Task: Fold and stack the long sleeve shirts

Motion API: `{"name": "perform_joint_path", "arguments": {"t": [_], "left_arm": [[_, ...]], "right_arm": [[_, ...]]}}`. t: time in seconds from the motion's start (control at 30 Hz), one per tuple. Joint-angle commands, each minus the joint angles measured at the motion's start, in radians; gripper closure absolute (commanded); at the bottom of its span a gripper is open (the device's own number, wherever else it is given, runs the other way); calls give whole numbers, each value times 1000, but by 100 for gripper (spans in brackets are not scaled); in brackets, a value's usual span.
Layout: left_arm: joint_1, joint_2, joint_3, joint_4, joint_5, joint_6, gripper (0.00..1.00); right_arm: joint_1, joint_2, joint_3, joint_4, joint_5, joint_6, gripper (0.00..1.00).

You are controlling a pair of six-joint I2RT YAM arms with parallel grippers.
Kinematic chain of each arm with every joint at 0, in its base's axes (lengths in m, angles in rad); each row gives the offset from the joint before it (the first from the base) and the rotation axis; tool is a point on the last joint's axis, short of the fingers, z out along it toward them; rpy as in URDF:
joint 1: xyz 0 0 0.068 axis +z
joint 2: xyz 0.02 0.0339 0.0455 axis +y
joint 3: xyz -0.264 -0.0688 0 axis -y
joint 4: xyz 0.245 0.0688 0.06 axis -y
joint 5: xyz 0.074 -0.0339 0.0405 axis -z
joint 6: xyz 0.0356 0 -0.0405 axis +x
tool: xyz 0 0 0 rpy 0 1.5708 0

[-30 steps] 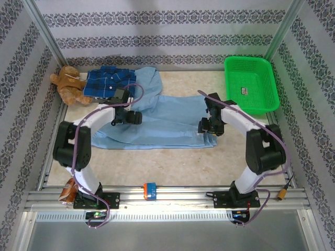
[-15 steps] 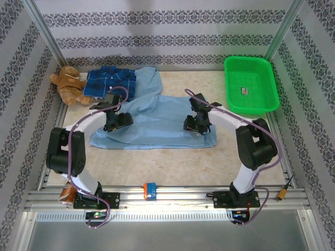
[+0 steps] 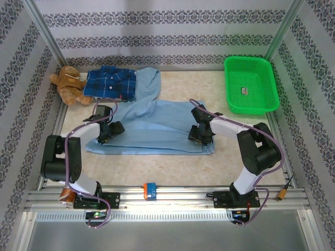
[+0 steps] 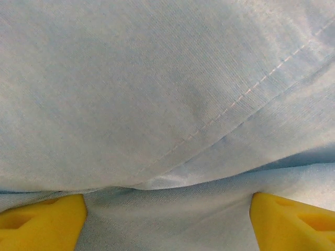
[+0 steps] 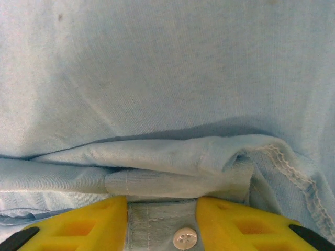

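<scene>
Between the right end effector (image 5: 161,205) tips lies the light blue shirt (image 5: 157,78).

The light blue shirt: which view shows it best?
The top external view: the light blue shirt lies nearly whole there. The left wrist view gives close cloth with a stitched hem; the right wrist view, folds and a button.

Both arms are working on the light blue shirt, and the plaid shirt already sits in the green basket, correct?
Not quite. The left gripper and right gripper are on the light blue shirt, but the top external view shows the plaid shirt on the table beside the teddy bear, not in the green basket.
</scene>
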Motion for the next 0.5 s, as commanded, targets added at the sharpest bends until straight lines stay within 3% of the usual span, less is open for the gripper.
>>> {"name": "perform_joint_path", "arguments": {"t": [0.0,0.3,0.47], "left_arm": [[35,-58,-100,-33,-19,-76,15],[34,-262,-177,57,194,-189,12],[22,-344,-96,-10,258,-96,9]], "right_arm": [[11,1,-74,-146,131,67,54],[67,-129,-147,-206,227,183,46],[29,-230,-159,-324,334,179,41]]}}
